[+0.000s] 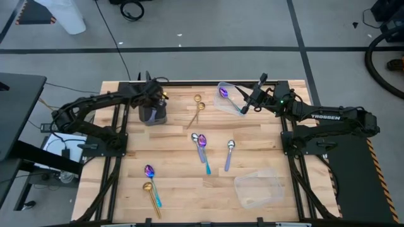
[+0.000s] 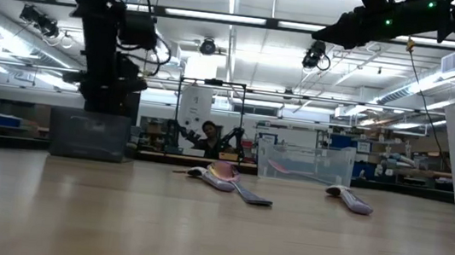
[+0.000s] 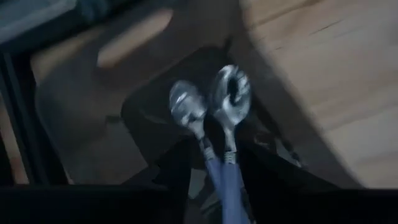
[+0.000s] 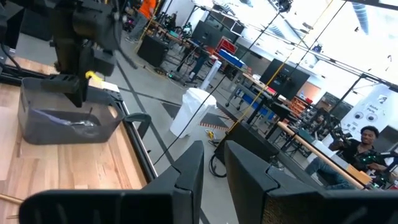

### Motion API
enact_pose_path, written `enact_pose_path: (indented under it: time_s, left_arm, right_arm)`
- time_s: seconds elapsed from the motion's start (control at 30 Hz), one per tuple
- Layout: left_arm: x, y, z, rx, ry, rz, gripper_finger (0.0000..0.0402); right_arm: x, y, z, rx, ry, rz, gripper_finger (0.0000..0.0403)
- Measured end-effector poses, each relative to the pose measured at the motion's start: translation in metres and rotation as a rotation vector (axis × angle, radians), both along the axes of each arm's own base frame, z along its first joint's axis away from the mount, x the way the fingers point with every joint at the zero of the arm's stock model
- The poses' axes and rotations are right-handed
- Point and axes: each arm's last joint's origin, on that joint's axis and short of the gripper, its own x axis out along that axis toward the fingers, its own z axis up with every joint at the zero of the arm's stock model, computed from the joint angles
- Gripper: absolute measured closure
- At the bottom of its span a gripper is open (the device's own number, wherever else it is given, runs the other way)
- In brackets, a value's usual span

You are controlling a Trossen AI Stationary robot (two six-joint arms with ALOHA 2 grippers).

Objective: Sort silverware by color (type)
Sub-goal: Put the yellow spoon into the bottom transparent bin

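The left gripper [image 1: 153, 101], upper left of the high view, hovers over the dark grey rectangular tray [image 1: 153, 116] with fingers spread; two silver spoons with blue handles [image 3: 211, 112] lie below it, seemingly just dropped. Loose silver, gold and iridescent spoons [image 1: 202, 144] lie mid-frame. At upper right, the right gripper [image 1: 247, 104] hangs over a clear plastic container [image 1: 228, 99] holding a purple spoon [image 1: 223, 92], fingers narrowly parted on nothing.

- Two gold spoons [image 1: 197, 108] lay near the table's far edge; another gold spoon [image 1: 151, 195] lay beside an iridescent spoon [image 1: 151, 180] at the near left
- Mid-table, a silver and an iridescent spoon [image 1: 202, 148] overlapped; a silver spoon [image 1: 230, 154] lay just right
- Two silver spoons [image 3: 214, 118] with bluish handles lay side by side in the dark container
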Motion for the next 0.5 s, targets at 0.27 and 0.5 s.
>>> enact_pose_path:
  time_s: [0.27, 0.5]
  left_arm:
    - [0.043, -0.030, 0.040, 0.190, 0.017, -0.291, 0.0252]
    - [0.066, -0.079, 0.045, 0.183, -0.068, -0.454, 0.0251]
  right_arm:
    - [0.000, 0.000, 0.000, 0.000, 0.000, 0.000, 0.0326]
    - [0.000, 0.000, 0.000, 0.000, 0.000, -0.001, 0.0326]
